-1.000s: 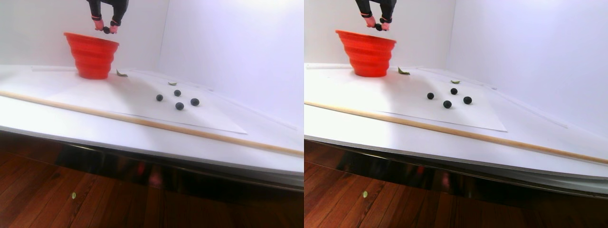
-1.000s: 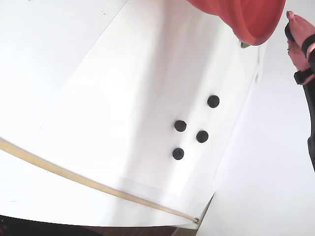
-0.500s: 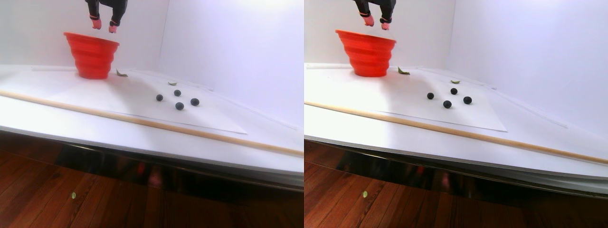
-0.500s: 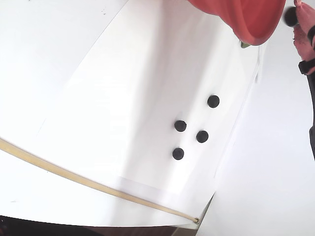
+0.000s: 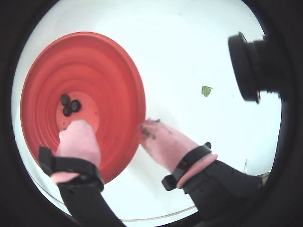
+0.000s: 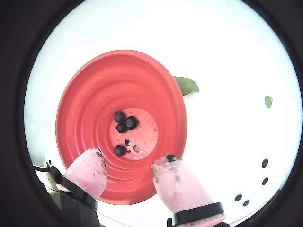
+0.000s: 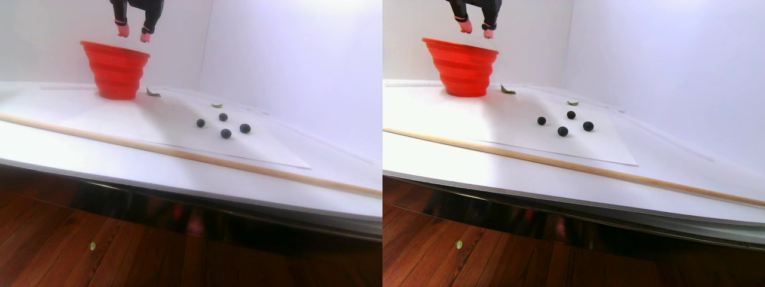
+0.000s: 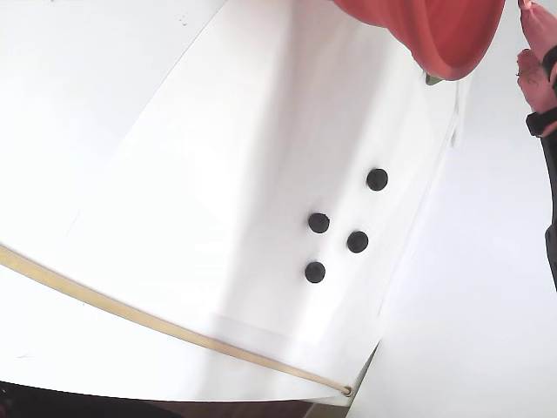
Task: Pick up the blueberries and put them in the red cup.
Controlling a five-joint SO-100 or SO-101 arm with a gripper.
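The red cup [image 7: 116,72] stands at the back left of the table in the stereo pair view. My gripper [image 7: 134,36] hangs just above its rim, open, with nothing between the pink fingertips [image 6: 92,158]. In both wrist views I look down into the cup [image 6: 94,104] [image 5: 109,71]. Several blueberries [image 6: 125,122] lie on its bottom, under my gripper [image 6: 129,158] [image 5: 112,127]. Several more blueberries [image 7: 225,133] [image 8: 318,223] lie in a loose cluster on the white sheet, apart from the cup [image 8: 444,35]. In the fixed view my gripper [image 8: 533,43] shows at the right edge.
A long wooden rod [image 7: 179,154] [image 8: 130,313] lies across the table in front of the sheet. Green leaves [image 6: 185,85] [image 7: 152,92] lie beside the cup and farther right [image 5: 206,91]. White walls close the back and right. A black camera [image 5: 251,66] juts in.
A second ago my gripper was shut on a blueberry above the cup. It has since opened and the berry has left the fingers. The arm has stayed over the cup.
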